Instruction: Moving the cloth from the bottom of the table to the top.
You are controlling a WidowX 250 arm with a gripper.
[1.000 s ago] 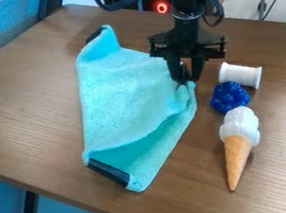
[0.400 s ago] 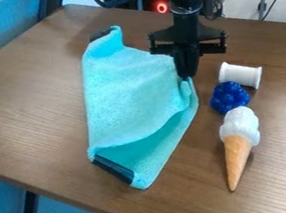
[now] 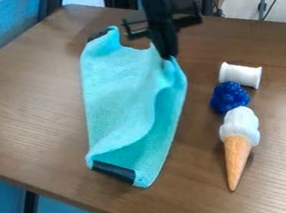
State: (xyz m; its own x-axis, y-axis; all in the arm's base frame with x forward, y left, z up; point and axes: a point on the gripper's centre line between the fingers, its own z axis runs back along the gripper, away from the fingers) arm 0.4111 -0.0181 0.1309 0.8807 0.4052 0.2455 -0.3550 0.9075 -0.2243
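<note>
The gripper (image 3: 169, 56) hangs over the upper middle of the table, its fingers closed on the right corner of the cloth. That cloth (image 3: 121, 101) is turquoise with dark strips at its upper left end and lower left edge. It runs from the gripper down the left-centre of the table, creased along its right side, with its lower end lying on the wood. The held corner is drawn up to the fingertips.
Right of the cloth, a white spool (image 3: 240, 74), a blue berry-like cluster (image 3: 229, 96) and a toy ice cream cone (image 3: 238, 139) form a column on the wooden table (image 3: 24, 106). Blue chairs stand past its left edge.
The fingers have closed on the cloth's corner, and the gripper has moved up and left in the view. The cloth's right side has been pulled along, narrowing it.
</note>
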